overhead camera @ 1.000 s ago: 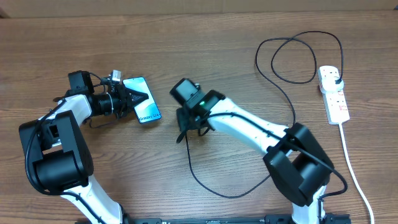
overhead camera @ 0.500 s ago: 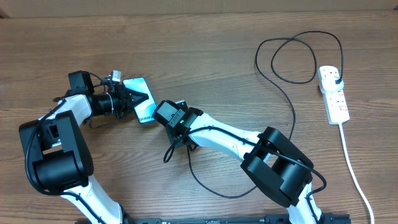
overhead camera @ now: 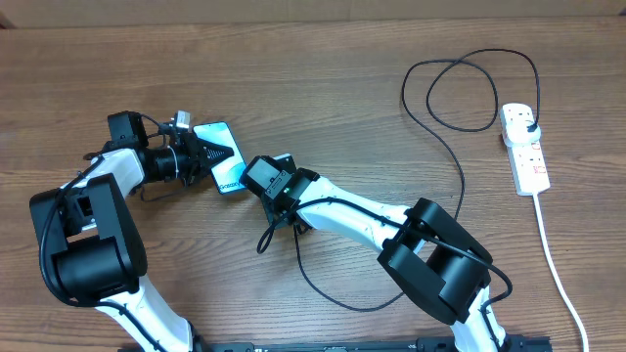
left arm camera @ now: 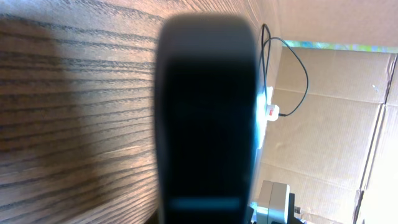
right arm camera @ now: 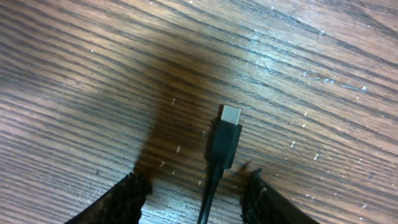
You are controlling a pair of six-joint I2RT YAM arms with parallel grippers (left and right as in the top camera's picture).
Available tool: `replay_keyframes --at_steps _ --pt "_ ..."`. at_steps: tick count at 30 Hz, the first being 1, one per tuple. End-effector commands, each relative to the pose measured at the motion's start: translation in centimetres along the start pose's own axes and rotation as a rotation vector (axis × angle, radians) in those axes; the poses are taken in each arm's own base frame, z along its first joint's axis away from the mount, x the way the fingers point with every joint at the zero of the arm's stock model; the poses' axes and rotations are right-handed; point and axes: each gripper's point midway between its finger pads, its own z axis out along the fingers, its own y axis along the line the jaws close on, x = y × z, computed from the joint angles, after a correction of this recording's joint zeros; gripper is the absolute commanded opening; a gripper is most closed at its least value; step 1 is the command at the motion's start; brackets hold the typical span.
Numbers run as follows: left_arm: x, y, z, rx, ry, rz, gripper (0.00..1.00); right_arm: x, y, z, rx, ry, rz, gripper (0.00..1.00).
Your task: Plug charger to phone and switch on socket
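Right gripper (right arm camera: 196,190) fingers apart, straddling the black charger (right arm camera: 222,146), silver connector tip aimed twelve o'clock. Left gripper (overhead camera: 220,153) clamped on the cyan-screened phone (overhead camera: 235,177).

My left gripper (overhead camera: 220,152) holds the phone (overhead camera: 231,177) flat, cyan screen up, lying 11 to 5 o'clock; the charger (overhead camera: 463,186), a thin black cable, leaves its plug at the 12 o'clock end of the white socket (overhead camera: 526,152), loops round by 6 o'clock, and ends in a silver-tipped connector (right arm camera: 229,118) between the fingers of my right gripper (right arm camera: 194,193), just off the phone's 5 o'clock corner; the socket lies at the table's 2 o'clock.
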Motion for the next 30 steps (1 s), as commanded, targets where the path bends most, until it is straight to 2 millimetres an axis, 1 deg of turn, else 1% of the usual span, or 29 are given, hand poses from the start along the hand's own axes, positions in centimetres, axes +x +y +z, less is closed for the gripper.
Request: replay_keyframes --at_steps 1,2,3,8,12,13,15,21,30 --pt "-0.2 -1.8 -0.6 0.037 -0.007 0.03 0.05 -0.3 -0.7 0.8 0.022 0.004 0.007 0.46" --pt "-0.1 -1.8 -0.6 0.037 -0.006 0.029 0.04 -0.4 -0.6 0.8 0.014 0.004 -0.012 0.4" --pt "-0.1 -1.8 -0.6 0.037 -0.006 0.029 0.04 -0.4 -0.5 0.8 0.009 0.005 -0.022 0.36" --pt "-0.1 -1.9 -0.6 0.037 -0.006 0.029 0.05 0.4 1.1 0.7 -0.084 0.051 -0.03 0.27" --pt "-0.2 -1.9 -0.6 0.037 -0.006 0.032 0.04 0.9 1.8 0.6 -0.128 0.083 -0.029 0.19" --pt "-0.2 -1.9 -0.6 0.038 -0.008 0.035 0.04 1.0 1.7 0.6 -0.129 0.089 -0.028 0.13" --pt "-0.3 -1.9 -0.6 0.038 -0.01 0.043 0.04 1.4 1.6 0.6 -0.125 0.103 -0.029 0.04" --pt "-0.3 -1.9 -0.6 0.039 -0.011 0.045 0.05 2.6 1.0 0.5 -0.103 0.155 -0.032 0.04" --pt "-0.4 -1.9 -0.6 0.039 -0.014 0.057 0.04 3.3 1.8 0.3 -0.153 0.192 -0.03 0.04"
